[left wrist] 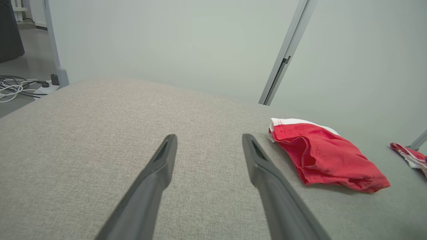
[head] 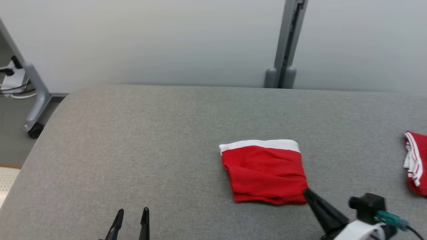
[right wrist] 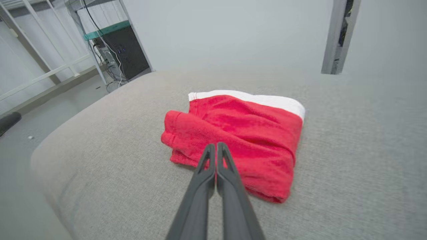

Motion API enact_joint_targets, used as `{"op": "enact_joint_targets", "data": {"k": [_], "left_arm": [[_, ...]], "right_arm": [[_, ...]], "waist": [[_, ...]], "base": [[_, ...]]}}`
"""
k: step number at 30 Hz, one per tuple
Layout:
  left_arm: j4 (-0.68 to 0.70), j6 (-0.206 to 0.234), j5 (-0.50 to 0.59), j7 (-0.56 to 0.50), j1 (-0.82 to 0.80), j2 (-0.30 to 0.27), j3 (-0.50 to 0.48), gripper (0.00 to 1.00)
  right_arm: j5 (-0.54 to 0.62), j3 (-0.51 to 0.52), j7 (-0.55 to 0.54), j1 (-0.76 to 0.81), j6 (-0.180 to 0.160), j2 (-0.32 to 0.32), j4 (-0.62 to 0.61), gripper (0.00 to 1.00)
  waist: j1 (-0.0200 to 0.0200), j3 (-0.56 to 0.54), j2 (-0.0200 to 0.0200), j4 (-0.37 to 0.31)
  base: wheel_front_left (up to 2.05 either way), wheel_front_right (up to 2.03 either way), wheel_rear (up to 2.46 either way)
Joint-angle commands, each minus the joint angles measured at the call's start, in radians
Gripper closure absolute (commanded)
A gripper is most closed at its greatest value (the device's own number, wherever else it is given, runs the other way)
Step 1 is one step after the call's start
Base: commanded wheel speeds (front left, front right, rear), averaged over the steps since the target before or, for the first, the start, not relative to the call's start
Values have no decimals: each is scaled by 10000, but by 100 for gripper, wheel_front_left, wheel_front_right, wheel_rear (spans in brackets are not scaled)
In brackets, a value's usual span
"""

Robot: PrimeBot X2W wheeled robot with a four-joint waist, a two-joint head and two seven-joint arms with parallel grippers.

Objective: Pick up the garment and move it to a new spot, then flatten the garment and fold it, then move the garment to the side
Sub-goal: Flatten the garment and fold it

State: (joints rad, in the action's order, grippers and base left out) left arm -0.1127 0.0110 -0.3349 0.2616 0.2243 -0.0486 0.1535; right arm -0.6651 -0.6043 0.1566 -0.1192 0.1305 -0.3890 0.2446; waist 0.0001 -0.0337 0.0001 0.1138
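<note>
The red garment [head: 265, 173] with a white waistband lies folded on the grey padded table [head: 150, 150], right of centre. My right gripper [head: 307, 192] is shut, its tip at the garment's near right corner. In the right wrist view the closed fingertips [right wrist: 215, 148] sit over the red cloth [right wrist: 247, 133], with no fabric visibly pinched between them. My left gripper [head: 131, 213] stands open at the lower left, well apart from the garment. The left wrist view shows its spread fingers [left wrist: 208, 140] above bare table, with the garment [left wrist: 327, 156] to their right.
A second red and white striped garment [head: 415, 163] lies at the table's right edge, seen too in the left wrist view [left wrist: 408, 155]. A grey post [head: 287, 43] stands against the wall behind. A wheeled frame leg [head: 35, 96] and cables are on the floor at left.
</note>
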Motion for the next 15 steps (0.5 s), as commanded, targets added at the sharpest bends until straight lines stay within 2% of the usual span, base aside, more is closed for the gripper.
{"op": "enact_joint_targets", "data": {"k": [1, 2, 3, 5, 6, 8, 11, 15], "left_arm": [[59, 0, 100, 46, 210, -41, -161, 0], [73, -29, 126, 46, 257, -38, -241, 0], [77, -60, 158, 46, 309, -40, -324, 0], [-2, -99, 185, 46, 391, -38, -455, 0], [-2, -99, 185, 46, 391, -38, -455, 0], [-79, -114, 198, 46, 452, -41, -574, 0], [-178, -115, 194, 46, 502, -39, -701, 0], [-316, -223, 184, 46, 408, -33, -851, 0]], "right_arm": [[490, 594, 490, 380, 4, -3, -81, 58], [902, 1117, 739, 577, 1, 7, -71, 9], [1408, 1660, 880, 780, 3, 50, -36, 0], [2192, 2753, 1046, 1288, 3, 463, -47, 0], [2192, 2753, 1046, 1288, 3, 463, -47, 0], [2984, 3807, 1086, 1719, 3, 817, -206, 0], [3802, 5174, 1095, 2334, 3, 1558, -800, 0], [4584, 6191, 1093, 2890, 3, 2219, -1206, 0]], "waist": [[-1, -224, -1, -277], [-1, -264, -1, -332], [-1, -297, -1, -370], [-1, -346, -1, -408], [-1, -346, -1, -408], [-1, -397, -1, -386], [-1, -448, -1, -325], [-1, -433, -1, -261]], "base": [[0, 0, 0], [0, 0, 0], [0, 0, 0], [0, 0, 0], [0, 0, 0], [0, 0, 0], [0, 0, 0], [0, 0, 0]]}}
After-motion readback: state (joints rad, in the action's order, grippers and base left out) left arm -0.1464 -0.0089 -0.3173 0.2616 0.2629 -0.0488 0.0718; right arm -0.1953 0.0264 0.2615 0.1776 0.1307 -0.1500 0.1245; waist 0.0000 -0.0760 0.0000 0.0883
